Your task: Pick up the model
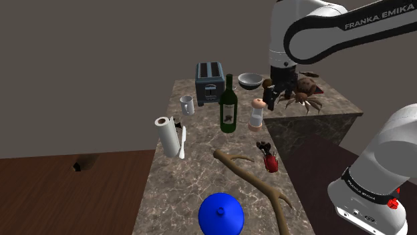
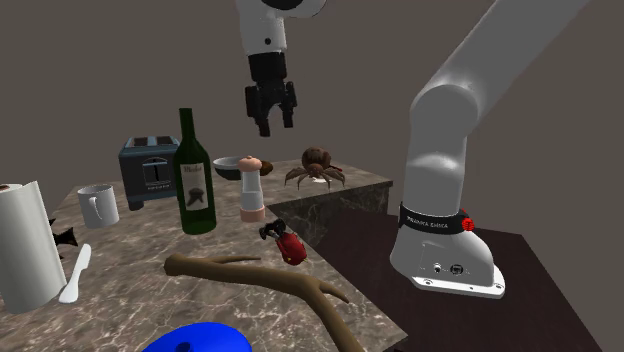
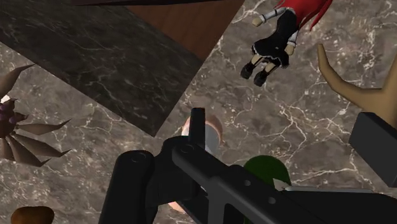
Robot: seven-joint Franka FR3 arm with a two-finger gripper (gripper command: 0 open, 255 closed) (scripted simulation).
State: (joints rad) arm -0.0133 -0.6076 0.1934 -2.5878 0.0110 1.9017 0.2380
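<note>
A brown spider model (image 1: 304,93) (image 2: 315,166) stands on the far corner of the marble counter (image 1: 194,180); its legs show beside the hand (image 3: 16,130). A small red-haired doll figure (image 1: 268,157) (image 2: 285,243) (image 3: 275,41) lies flat on the counter near the edge. My black gripper (image 1: 278,92) (image 2: 272,124) (image 3: 254,153) hangs open and empty in the air, well above the counter, between the spider and a pepper mill (image 1: 257,113) (image 3: 205,130). It touches nothing.
A green wine bottle (image 1: 228,107), toaster (image 1: 209,80), bowl (image 1: 250,81), mug (image 1: 187,104), paper towel roll (image 1: 167,137) and white knife (image 1: 182,143) crowd the counter's back. A long forked branch (image 1: 254,177) and a blue domed lid (image 1: 220,213) lie nearer the stand.
</note>
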